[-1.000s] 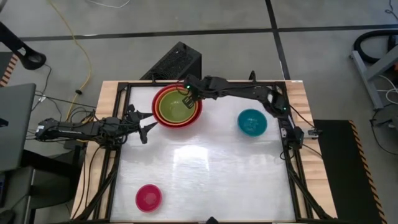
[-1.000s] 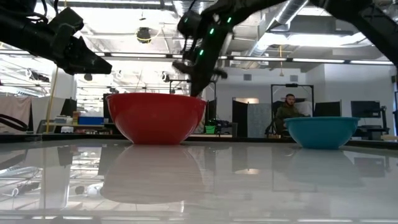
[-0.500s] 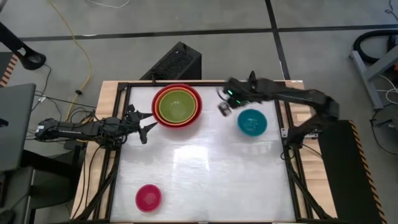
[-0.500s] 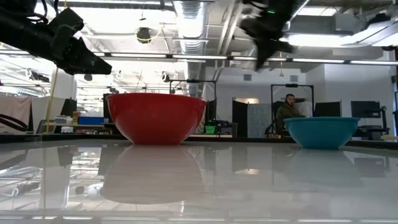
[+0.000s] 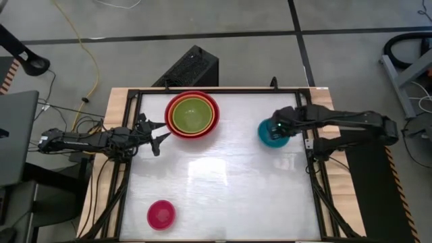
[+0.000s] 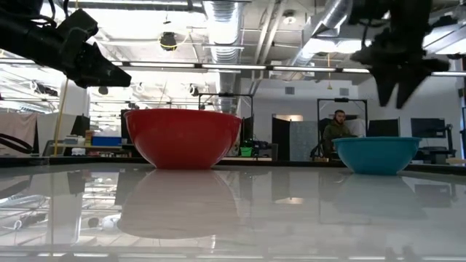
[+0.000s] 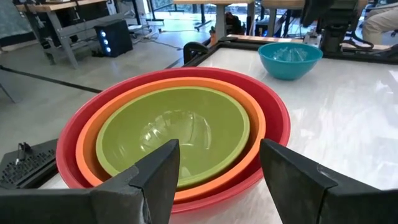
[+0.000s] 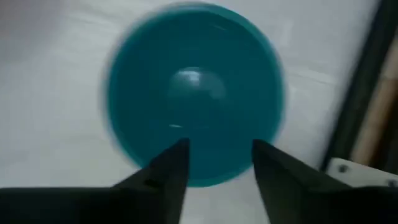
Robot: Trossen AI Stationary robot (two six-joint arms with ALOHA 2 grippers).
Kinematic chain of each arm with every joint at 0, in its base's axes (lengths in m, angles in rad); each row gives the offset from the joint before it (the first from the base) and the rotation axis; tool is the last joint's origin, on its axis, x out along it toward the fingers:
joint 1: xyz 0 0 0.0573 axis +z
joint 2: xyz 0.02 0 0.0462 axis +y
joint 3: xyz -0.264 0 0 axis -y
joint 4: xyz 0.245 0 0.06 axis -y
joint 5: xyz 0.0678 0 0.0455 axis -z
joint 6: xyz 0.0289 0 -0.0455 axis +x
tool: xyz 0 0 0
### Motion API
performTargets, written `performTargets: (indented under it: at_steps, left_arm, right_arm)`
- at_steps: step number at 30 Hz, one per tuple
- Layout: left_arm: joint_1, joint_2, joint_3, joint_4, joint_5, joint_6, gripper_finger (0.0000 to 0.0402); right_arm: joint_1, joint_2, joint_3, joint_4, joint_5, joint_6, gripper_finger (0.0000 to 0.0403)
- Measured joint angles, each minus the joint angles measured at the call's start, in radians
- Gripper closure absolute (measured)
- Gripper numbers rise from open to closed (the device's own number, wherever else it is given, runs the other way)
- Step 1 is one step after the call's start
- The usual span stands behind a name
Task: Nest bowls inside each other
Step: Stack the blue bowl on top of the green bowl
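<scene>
High view, teal bowl (image 5: 272, 133) under R gripper (image 5: 276, 127)

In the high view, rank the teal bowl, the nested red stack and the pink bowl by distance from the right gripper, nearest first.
1. teal bowl: directly under the right gripper, at the table's right side.
2. red stack: far edge, left of centre, with orange and green bowls inside.
3. pink bowl: near-left corner, farthest.

White table (image 5: 223, 182), three bowl spots.
Red bowl (image 5: 171, 123) stack far-left, teal bowl (image 5: 267, 138) far-right, pink bowl (image 5: 161, 214) near-left.
</scene>
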Motion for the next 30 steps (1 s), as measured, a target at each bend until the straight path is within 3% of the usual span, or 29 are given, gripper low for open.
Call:
performTargets:
  at_steps: [6, 13, 20, 25, 30]
  left_arm:
    - [0.0, 0.0, 0.0, 0.0, 0.0, -0.004, 0.0189]
    - [0.0, 0.0, 0.0, 0.0, 0.0, -0.005, 0.0189]
    - [0.0, 0.0, 0.0, 0.0, 0.0, -0.006, 0.0189]
    - [0.0, 0.0, 0.0, 0.0, 0.001, -0.006, 0.0189]
    - [0.0, 0.0, 0.0, 0.0, 0.005, -0.006, 0.0189]
  right_arm:
    - [-0.008, 0.009, -0.103, 0.018, -0.003, 0.006, 0.0132]
    - [-0.071, 0.008, -0.187, 0.072, -0.026, -0.003, 0.0127]
    - [-0.166, 0.008, -0.269, 0.248, -0.067, -0.084, 0.013]
    - [-0.238, 0.008, -0.291, 0.294, -0.072, -0.156, 0.0186]
    - [-0.286, 0.008, -0.291, 0.303, -0.069, -0.181, 0.032]
